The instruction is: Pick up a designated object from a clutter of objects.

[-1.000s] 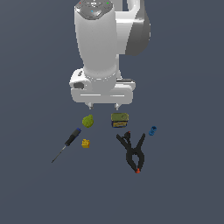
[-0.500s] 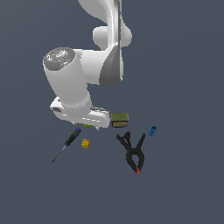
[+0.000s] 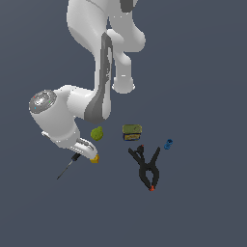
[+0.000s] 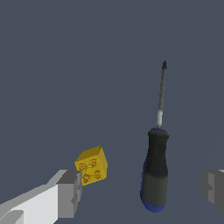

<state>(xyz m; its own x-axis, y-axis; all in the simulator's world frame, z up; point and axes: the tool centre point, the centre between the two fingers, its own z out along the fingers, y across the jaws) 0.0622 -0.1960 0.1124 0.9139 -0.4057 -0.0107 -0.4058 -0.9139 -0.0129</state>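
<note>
The screwdriver is seen lying flat on the grey table, its blue-and-black handle placed between the wide-open jaws of the gripper, neither finger touching it. Its thin dark shaft is pointed away from the wrist. A yellow studded block is found just beside one finger. In the exterior view, the green lump is left of centre, and the olive tin, black clamp and blue cylinder are set towards the exterior view's right.
</note>
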